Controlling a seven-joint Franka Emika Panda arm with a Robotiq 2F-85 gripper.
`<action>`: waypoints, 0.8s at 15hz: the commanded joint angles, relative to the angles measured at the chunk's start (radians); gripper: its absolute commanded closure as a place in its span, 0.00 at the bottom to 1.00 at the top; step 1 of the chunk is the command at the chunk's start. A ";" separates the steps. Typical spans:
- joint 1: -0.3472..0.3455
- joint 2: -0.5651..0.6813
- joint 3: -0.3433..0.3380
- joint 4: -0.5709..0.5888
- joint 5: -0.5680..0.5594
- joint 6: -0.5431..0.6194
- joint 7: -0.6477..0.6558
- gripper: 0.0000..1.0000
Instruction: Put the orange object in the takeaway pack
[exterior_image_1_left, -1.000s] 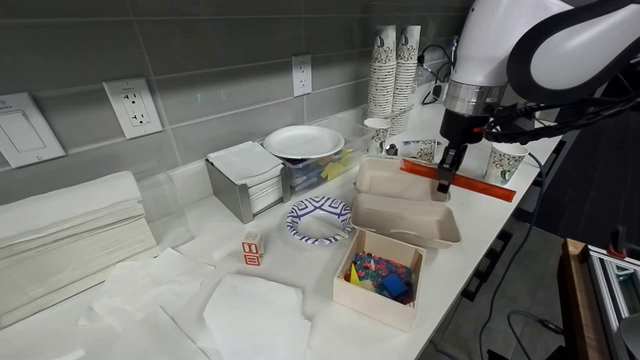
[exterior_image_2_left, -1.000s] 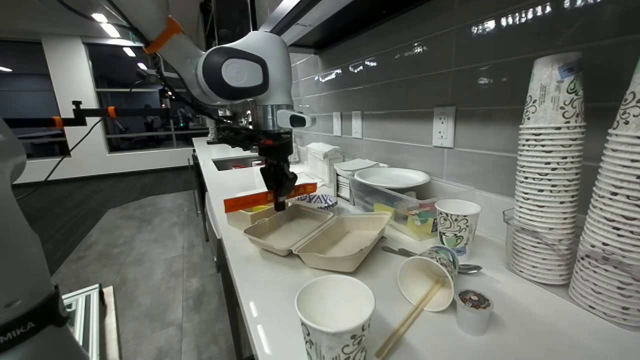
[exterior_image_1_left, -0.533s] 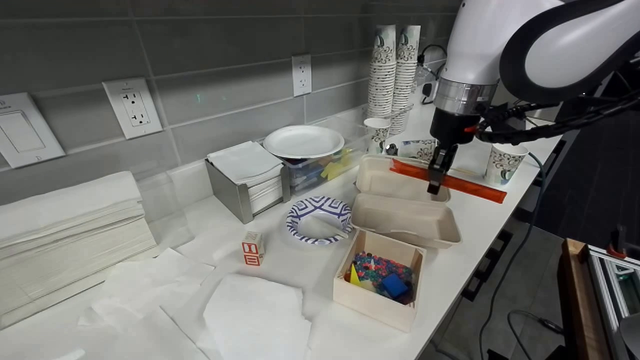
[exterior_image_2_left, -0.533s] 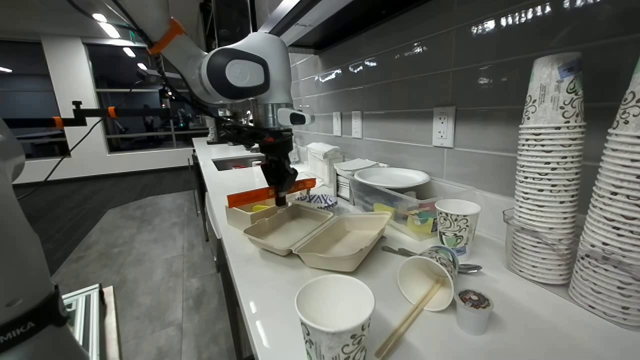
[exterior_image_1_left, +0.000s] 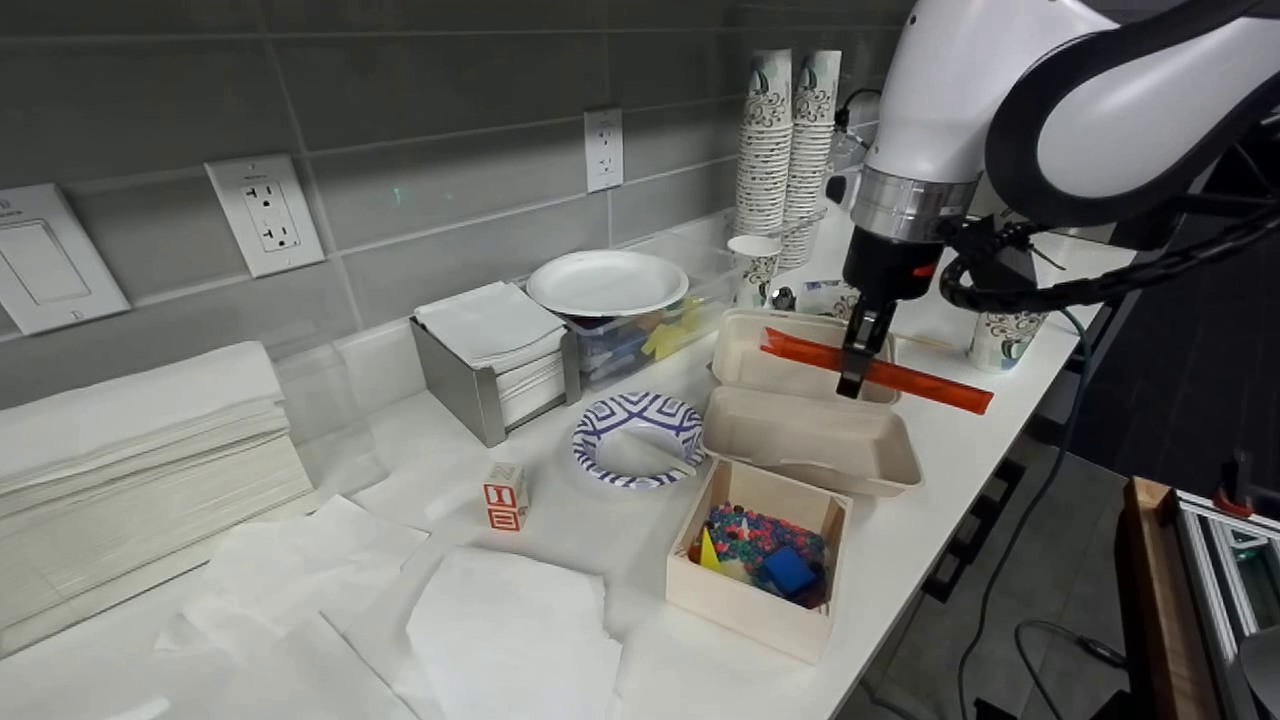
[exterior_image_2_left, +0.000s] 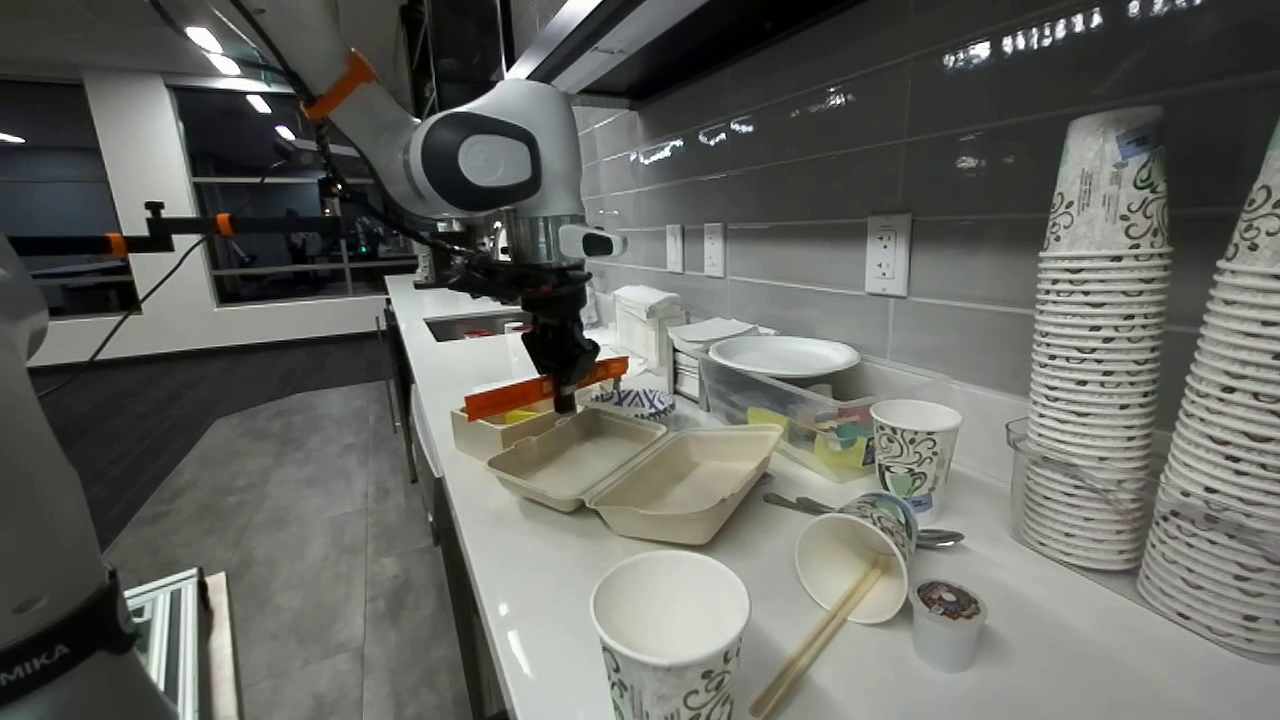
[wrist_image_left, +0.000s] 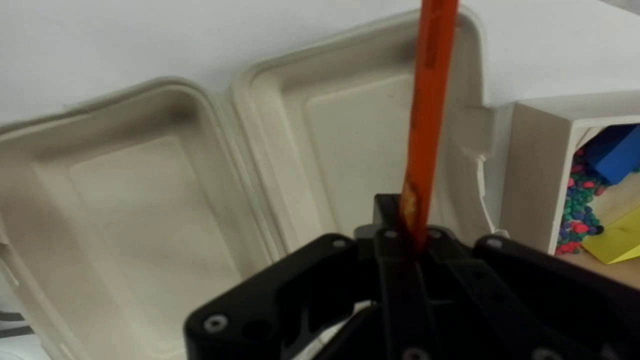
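Observation:
The orange object (exterior_image_1_left: 930, 385), a long slim orange-red strip, is held near its middle by my gripper (exterior_image_1_left: 852, 380). It also shows in an exterior view (exterior_image_2_left: 505, 397) and in the wrist view (wrist_image_left: 430, 110). The gripper (exterior_image_2_left: 564, 400) is shut on it and points down. The takeaway pack (exterior_image_1_left: 810, 440), a beige clamshell, lies wide open on the counter; it also shows in an exterior view (exterior_image_2_left: 570, 465). The strip hangs above the pack, roughly level, apart from it. In the wrist view it crosses the pack half (wrist_image_left: 360, 150) beside the wooden box. Its lower part there is hidden by the fingers.
A wooden box (exterior_image_1_left: 745, 610) of colourful bits stands against the pack. A patterned bowl (exterior_image_1_left: 590, 450) is beside both. A see-through bin with a plate (exterior_image_2_left: 785, 355) stands by the wall. An upright cup (exterior_image_2_left: 670, 620), a tipped cup (exterior_image_2_left: 860, 565) and tall cup stacks (exterior_image_2_left: 1100, 380) stand nearby.
My gripper has moved a little with the orange object across the pack, toward the half beside the wooden box. The pack and the other things have not moved.

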 joint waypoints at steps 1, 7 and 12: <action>0.026 0.101 0.013 0.048 0.023 0.067 -0.048 1.00; 0.021 0.208 0.019 0.097 0.017 0.129 -0.072 1.00; 0.003 0.254 0.009 0.130 0.019 0.146 -0.032 1.00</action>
